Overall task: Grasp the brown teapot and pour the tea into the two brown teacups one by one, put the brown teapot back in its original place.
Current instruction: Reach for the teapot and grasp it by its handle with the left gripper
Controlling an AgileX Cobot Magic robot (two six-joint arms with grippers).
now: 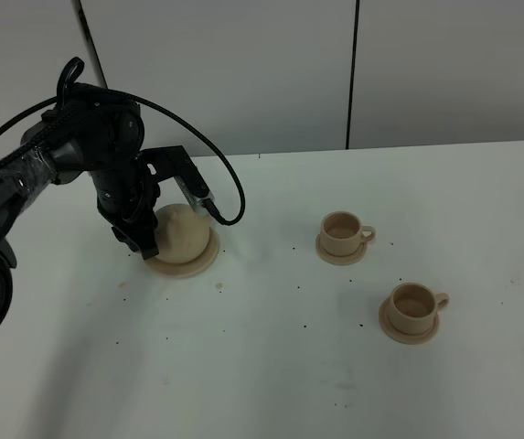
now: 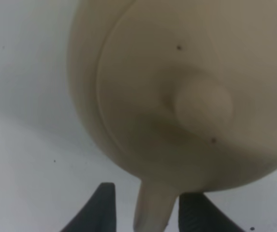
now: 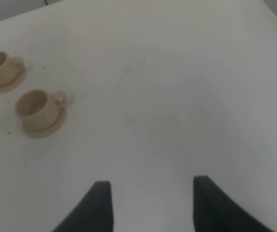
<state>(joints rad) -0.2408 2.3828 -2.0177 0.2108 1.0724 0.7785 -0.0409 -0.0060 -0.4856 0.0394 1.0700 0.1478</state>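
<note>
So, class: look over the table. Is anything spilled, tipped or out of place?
Nothing is tipped: the teapot, the far teacup and the near teacup stand upright. Only small dark specks dot the table.

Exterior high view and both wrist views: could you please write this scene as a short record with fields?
teapot: brown teapot sits on the wide saucer
cups: far teacup and near teacup, upright, each on a small saucer
left gripper: open, jaws on either side of the teapot handle, not closed on it
right gripper: open, holding nothing, over bare table
</note>
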